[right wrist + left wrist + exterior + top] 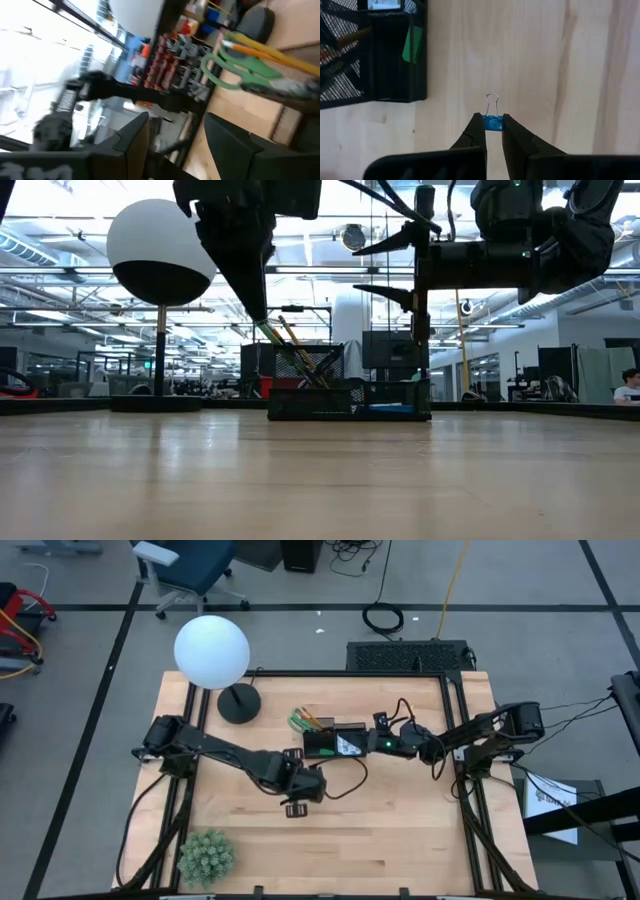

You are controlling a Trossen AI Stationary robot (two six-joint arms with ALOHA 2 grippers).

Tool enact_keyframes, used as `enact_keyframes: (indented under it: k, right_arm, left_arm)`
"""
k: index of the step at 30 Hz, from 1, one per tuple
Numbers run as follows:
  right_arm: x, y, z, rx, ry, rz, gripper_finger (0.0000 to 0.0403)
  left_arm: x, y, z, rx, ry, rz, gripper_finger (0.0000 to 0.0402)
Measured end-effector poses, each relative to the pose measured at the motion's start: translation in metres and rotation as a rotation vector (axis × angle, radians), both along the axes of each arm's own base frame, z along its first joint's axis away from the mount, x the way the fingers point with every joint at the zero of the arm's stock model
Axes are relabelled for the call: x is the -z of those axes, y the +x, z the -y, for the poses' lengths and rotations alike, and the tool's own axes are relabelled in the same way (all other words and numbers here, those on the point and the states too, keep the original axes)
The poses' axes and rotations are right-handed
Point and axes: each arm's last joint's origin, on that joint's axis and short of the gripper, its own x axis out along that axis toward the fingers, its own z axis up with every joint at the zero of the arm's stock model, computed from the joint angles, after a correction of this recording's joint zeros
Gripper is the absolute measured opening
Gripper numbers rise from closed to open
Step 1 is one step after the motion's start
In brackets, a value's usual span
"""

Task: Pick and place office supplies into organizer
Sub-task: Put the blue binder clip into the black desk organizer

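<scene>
Counter (400, 830) of pale wood carries all the things, and both dark arms reach over its middle. Lamp (212, 652) with the white globe stands at the far left part, and the plant ball (206, 856) lies at the near left edge; both are not part of the task.

Next in size is the organizer (335, 743), a black mesh tray near the centre of the counter. It already holds the scissors (240, 70) with green handles and the pencils (265, 50), which lean out of one end, as the low view shows. A green piece (413, 44), maybe the eraser, shows behind the mesh wall.

The left pincer (493, 131) is just beside the organizer, on its near side, and it is clamped on the clip (493, 120), a tiny blue binder clip with a wire loop. In the left wrist view bare wood is under the clip, so it is not yet over the tray. The right pincer (175, 135) hovers at the right end of the organizer with its fingers apart and nothing between them.

I judge the step in hand to be the carrying of the clip to the organizer. The next move calls for bringing the left pincer over a free compartment, clear of the mesh wall and of the right arm, and then opening the fingers.
</scene>
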Motion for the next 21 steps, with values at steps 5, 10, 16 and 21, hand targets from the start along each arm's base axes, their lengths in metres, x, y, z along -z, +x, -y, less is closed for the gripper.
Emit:
enact_keyframes:
  k: [5, 10, 16, 21]
  right_arm:
    - [-0.022, -0.004, 0.001, 0.032, -0.161, 0.205, 0.0181]
    - [-0.050, -0.016, 0.001, 0.139, -0.362, 0.304, 0.0181]
    - [-0.080, -0.047, 0.000, 0.236, -0.491, 0.337, 0.0181]
    - [-0.090, -0.069, 0.000, 0.258, -0.517, 0.187, 0.0181]
  left_arm:
    - [0.000, 0.002, -0.009, 0.032, 0.006, -0.013, 0.0006]
    - [0.000, 0.003, -0.017, 0.036, 0.009, -0.022, 0.0019]
    - [0.000, 0.005, -0.027, 0.054, 0.014, -0.027, 0.0011]
    - [0.000, 0.008, -0.038, 0.060, 0.005, -0.031, 0.0012]
